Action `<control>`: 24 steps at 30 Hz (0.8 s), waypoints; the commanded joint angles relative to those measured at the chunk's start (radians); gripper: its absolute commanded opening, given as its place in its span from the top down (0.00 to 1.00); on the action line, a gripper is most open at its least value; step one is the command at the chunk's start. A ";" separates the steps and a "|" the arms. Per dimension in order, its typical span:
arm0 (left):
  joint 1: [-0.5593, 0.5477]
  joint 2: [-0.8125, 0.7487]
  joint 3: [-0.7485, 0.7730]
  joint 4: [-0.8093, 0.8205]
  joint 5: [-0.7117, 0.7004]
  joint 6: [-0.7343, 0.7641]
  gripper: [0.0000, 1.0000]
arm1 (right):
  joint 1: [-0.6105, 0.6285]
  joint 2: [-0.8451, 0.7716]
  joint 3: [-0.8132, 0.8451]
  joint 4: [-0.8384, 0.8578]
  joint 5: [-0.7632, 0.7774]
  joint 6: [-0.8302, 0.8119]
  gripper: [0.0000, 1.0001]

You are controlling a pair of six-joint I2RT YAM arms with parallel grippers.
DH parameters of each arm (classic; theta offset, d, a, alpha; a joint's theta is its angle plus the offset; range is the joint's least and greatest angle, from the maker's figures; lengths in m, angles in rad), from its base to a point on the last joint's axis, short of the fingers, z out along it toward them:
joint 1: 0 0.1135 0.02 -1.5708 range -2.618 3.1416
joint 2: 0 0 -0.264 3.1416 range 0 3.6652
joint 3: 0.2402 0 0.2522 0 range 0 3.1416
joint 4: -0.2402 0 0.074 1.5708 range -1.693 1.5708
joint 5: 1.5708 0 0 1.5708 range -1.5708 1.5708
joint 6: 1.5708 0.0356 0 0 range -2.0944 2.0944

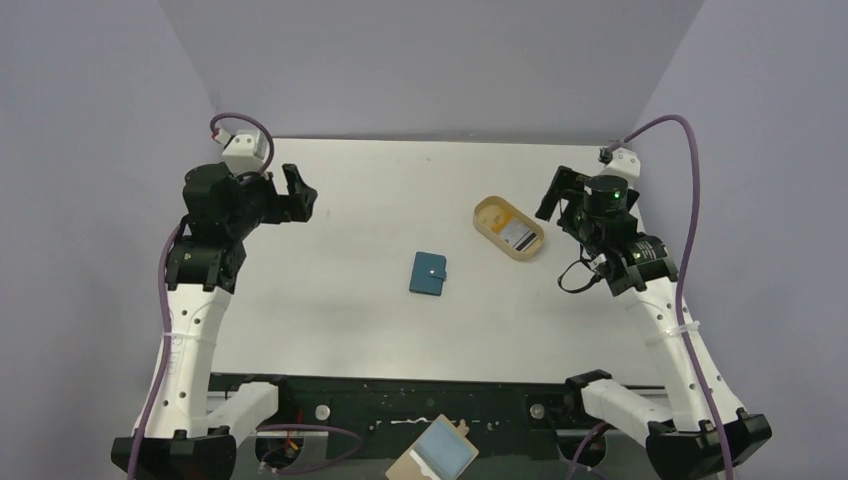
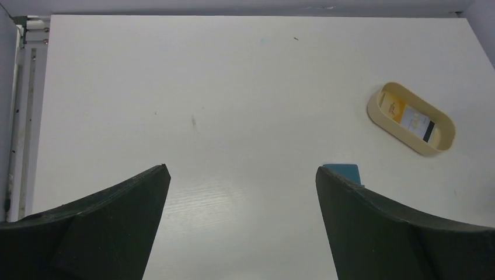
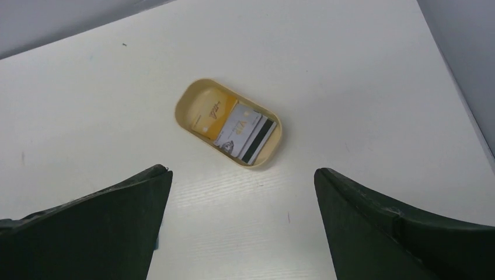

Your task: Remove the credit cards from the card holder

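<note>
The teal card holder [image 1: 429, 273] lies closed and flat in the middle of the table; a corner of it [image 2: 344, 171] shows behind my left gripper's right finger. The credit cards [image 1: 518, 236] lie in the tan oval tray [image 1: 489, 212], one with a dark stripe; they also show in the right wrist view [image 3: 244, 133] and the left wrist view [image 2: 415, 121]. My left gripper [image 1: 299, 193] is open and empty, raised at the table's far left. My right gripper [image 1: 552, 195] is open and empty, raised just right of the tray.
A tan board with a light-blue rectangle [image 1: 436, 455] lies below the table's near edge between the arm bases. Purple cables run along both arms. Grey walls close in the table's far and side edges.
</note>
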 commanded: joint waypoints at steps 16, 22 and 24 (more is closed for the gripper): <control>0.030 0.101 -0.101 0.087 0.452 -0.164 0.19 | 0.704 0.302 -0.004 -0.012 0.227 -0.531 0.00; 0.034 0.073 -0.253 0.215 0.420 -0.265 0.06 | 0.627 0.433 -0.020 0.130 -0.042 -0.509 0.13; 0.034 0.077 -0.249 0.182 0.409 -0.233 0.05 | 0.561 0.462 -0.026 0.189 -0.189 -0.485 0.19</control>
